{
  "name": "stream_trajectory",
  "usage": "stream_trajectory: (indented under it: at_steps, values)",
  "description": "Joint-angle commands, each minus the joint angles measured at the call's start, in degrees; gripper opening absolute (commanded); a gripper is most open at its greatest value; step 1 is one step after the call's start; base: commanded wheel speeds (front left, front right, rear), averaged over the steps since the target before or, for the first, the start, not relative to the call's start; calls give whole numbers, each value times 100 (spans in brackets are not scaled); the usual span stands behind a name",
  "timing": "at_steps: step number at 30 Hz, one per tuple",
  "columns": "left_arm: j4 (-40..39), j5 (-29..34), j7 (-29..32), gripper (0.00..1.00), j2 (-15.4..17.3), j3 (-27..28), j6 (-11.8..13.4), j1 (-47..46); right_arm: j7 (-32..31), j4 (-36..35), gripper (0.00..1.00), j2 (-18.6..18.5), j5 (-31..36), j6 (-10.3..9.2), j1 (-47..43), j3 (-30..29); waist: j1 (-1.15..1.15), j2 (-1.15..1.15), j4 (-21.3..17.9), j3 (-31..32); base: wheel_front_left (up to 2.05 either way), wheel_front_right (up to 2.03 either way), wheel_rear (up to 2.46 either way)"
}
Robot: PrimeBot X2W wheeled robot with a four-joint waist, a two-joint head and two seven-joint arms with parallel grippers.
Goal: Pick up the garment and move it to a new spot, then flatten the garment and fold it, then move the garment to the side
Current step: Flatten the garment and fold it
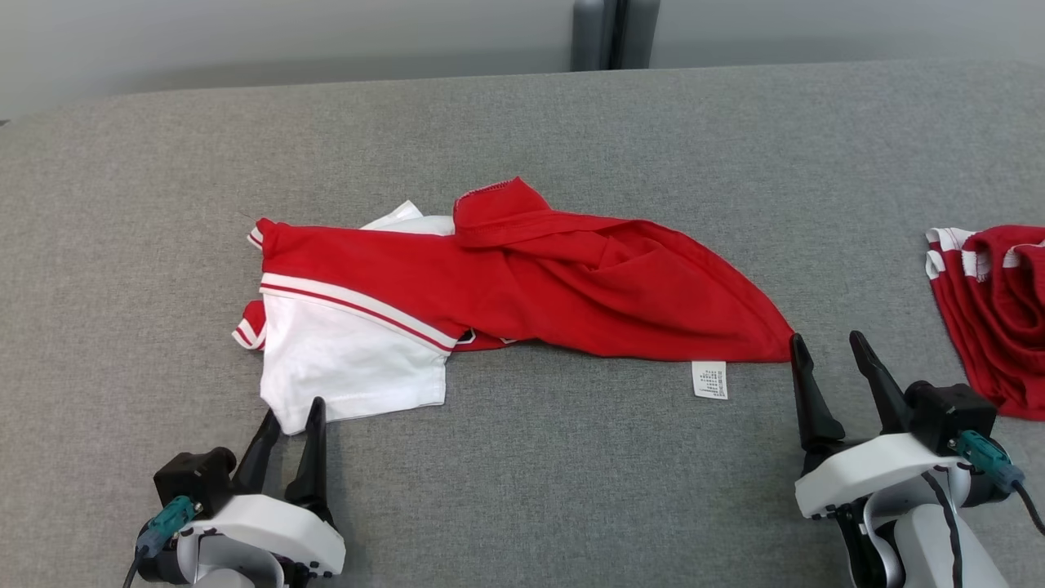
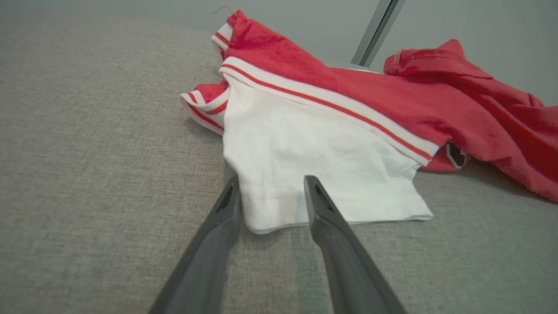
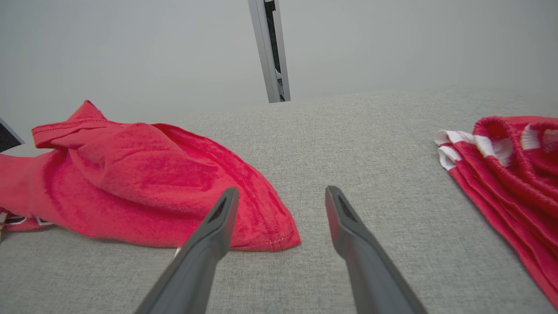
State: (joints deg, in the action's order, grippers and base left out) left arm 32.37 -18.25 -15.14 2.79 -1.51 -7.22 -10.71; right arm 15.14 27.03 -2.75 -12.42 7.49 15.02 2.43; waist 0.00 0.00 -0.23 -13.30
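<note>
1. The red-and-white shirt (image 1: 555, 286) lies crumpled mid-table (image 1: 522, 490), its long axis running left to right between the two arms.
2. The left gripper (image 1: 294, 412) sits at the white hem corner (image 2: 270, 213), jaws partly apart and straddling the cloth. I see no pinch on it.
3. The right gripper (image 1: 826, 339) gapes wide and holds nothing. The red corner (image 3: 279, 237) lies just beside its inner finger.
4. Each arm is nearest its own end, so this looks set for a two-corner lift.

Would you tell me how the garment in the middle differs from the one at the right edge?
The middle garment lies stretched out with a big white panel; the right garment is bunched in folds, showing white only as trim. Both are red, on the grey table.
</note>
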Motion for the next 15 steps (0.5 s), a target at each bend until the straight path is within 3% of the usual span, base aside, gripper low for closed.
stream_trajectory:
  at_steps: [1, 9, 11, 13, 14, 15]
  values:
    - [-58, -38, 1, 71, 24, -44, -29, 91, -2, 18, 100, -34, -32, -1, 43, 16, 0, 0, 36, 30, 0, 0, 0]
    - [-238, -136, 2, 65, 25, -165, -26, 168, -2, 39, 100, -35, -57, -1, 34, 50, 0, 0, 93, 70, 0, 0, 0]
    - [-220, -166, 1, 51, 25, -146, -26, 137, -2, 41, 100, -35, -43, 0, 40, 47, 0, 0, 85, 64, 0, 0, 0]
    - [-207, -214, 2, 48, 29, -97, -26, 116, -2, 43, 100, -35, -33, -1, 46, 43, 0, 0, 80, 54, 0, 0, 0]
    - [-202, -242, 2, 36, 28, -62, -26, 88, -2, 45, 100, -34, -25, 0, 57, 39, 0, 0, 74, 41, 0, 0, 0]
    - [-205, -228, 1, 16, 23, -54, -27, 62, -2, 49, 100, -35, -19, 0, 60, 28, 0, 0, 68, 31, 0, 0, 0]
